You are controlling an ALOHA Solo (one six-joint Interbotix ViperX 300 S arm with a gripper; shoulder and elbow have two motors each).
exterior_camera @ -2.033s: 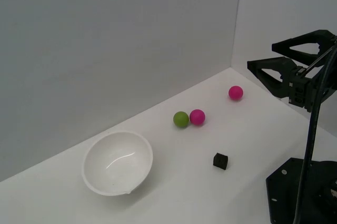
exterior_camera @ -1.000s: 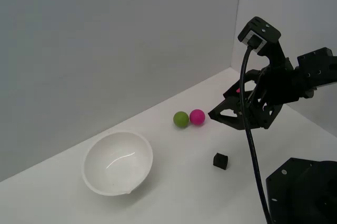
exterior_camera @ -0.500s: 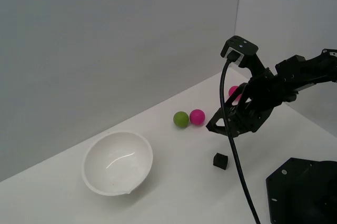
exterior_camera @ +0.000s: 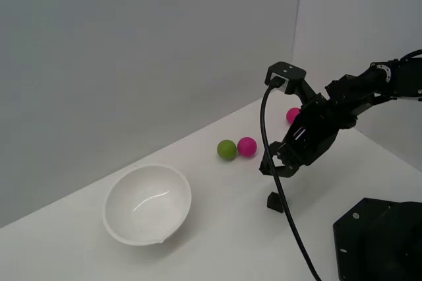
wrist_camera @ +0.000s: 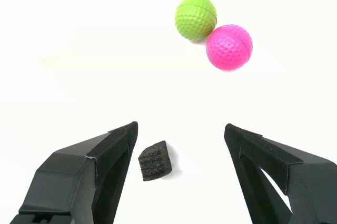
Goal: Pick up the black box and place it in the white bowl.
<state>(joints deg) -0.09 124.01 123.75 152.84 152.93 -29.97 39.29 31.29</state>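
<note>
Altogether: two pink balls (exterior_camera: 247,146), one green ball (exterior_camera: 227,150), one black box (wrist_camera: 155,160), one white bowl (exterior_camera: 122,231).

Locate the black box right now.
The black box sits on the white table, below the open gripper, toward the exterior view's right of the white bowl.

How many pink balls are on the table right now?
2: one pink ball touching the green ball, the other pink ball farther back, partly hidden behind the arm. None visible in the white bowl.
</note>
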